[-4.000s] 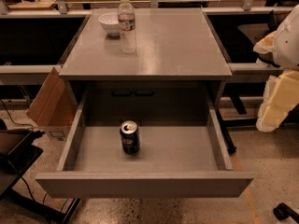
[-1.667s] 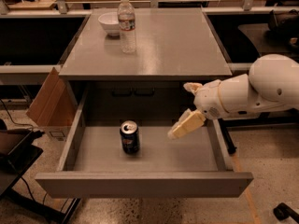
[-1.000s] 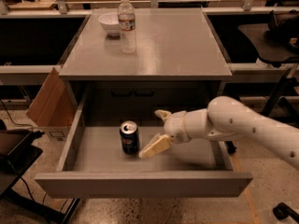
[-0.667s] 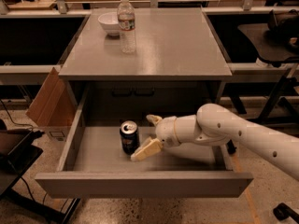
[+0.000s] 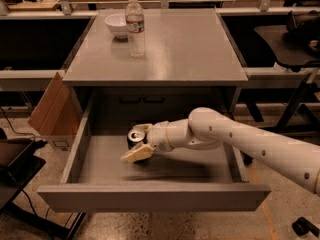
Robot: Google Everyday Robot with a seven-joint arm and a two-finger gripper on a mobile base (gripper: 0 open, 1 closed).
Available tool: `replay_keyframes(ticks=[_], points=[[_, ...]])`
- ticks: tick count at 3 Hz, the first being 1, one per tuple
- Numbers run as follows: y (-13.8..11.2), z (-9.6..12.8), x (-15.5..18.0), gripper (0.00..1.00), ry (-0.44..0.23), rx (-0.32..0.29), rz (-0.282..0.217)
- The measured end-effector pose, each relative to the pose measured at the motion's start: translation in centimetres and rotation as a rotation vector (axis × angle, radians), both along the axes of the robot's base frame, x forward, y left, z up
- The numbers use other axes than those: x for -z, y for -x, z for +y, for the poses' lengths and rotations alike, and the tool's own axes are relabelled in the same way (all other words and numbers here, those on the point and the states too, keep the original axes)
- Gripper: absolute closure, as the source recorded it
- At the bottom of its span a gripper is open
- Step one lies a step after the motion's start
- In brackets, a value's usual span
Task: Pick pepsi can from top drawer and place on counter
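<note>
The pepsi can [image 5: 134, 136] stands upright on the floor of the open top drawer [image 5: 150, 197], left of its middle; only its silver top and a bit of dark side show. My gripper [image 5: 139, 141] reaches in from the right on a white arm and straddles the can. One pale finger [image 5: 136, 154] lies in front of the can and the other behind it, open around it. The can still rests on the drawer floor. The grey counter [image 5: 175, 49] lies above the drawer.
A clear water bottle [image 5: 135, 26] and a white bowl [image 5: 116, 24] stand at the counter's back left. A cardboard box [image 5: 52, 111] leans against the cabinet's left side. A black chair [image 5: 300, 34] is at the right, and dark equipment [image 5: 15, 164] at the lower left.
My arm has come in from the right and down into the drawer, and the gripper has moved left until its fingers sit on both sides of the can. The can has not moved.
</note>
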State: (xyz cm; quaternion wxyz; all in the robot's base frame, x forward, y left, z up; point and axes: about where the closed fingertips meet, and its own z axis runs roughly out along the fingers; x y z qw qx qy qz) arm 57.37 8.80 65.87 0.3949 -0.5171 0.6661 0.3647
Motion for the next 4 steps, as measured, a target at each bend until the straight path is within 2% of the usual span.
replay_keyframes(ticks=[1, 2, 3, 4], points=[[0.0, 1.7, 0.0, 0.48, 0.002, -0.022, 0.007], [-0.9, 2.1, -2.6, 0.79, 0.009, -0.010, 0.007], [-2.9, 0.7, -9.3, 0.99, 0.055, 0.008, 0.008], [-5.8, -1.8, -17.6, 1.00, 0.087, 0.078, 0.017]])
